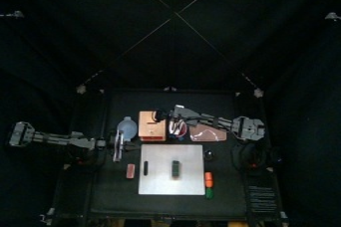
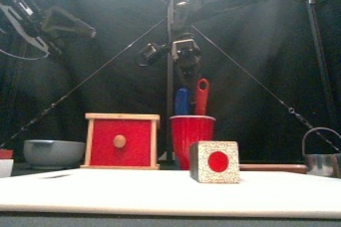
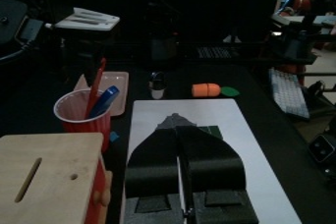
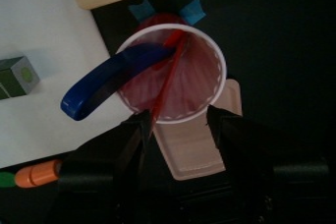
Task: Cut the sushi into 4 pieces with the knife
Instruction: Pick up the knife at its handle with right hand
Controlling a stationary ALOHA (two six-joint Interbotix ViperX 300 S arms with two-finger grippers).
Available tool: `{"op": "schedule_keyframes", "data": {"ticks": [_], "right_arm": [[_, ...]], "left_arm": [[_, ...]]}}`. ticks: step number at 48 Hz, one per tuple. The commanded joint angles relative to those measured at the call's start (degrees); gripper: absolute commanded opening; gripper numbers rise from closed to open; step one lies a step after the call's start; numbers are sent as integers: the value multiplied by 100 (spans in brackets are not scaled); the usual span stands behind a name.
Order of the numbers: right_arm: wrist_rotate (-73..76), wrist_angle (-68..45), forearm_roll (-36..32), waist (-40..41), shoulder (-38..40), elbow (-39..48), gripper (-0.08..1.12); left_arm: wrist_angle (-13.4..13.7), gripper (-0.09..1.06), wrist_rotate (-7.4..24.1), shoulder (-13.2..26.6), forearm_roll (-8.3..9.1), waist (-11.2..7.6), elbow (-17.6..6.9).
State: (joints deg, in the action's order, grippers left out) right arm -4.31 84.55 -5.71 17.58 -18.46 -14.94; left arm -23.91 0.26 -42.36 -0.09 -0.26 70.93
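Note:
The sushi roll, dark with a speckled end and a red centre, lies on the white cutting board; from above the roll sits mid-board. Behind it stands the red cup holding the blue knife and the red knife. My right gripper hangs open just above the cup, empty; the blue knife leans toward the board. My left gripper is shut on nothing, hovering over the board's left part.
The wooden box with the red drawer front stands left of the cup. A blue-grey bowl sits far left, a metal pail far right. An orange toy lies right of the board, and a pink tray lies under the right gripper.

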Motion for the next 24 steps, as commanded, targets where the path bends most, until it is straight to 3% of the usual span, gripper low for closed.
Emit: {"op": "schedule_keyframes", "data": {"ticks": [1, 24], "right_arm": [[-9, 26, 35, 0, 141, -70, 86], [18, 88, 44, -229, 158, -264, 86]], "left_arm": [[-53, -2, 0, 18, 0, 18, -70], [-53, -2, 0, 26, 0, 18, -70]]}}
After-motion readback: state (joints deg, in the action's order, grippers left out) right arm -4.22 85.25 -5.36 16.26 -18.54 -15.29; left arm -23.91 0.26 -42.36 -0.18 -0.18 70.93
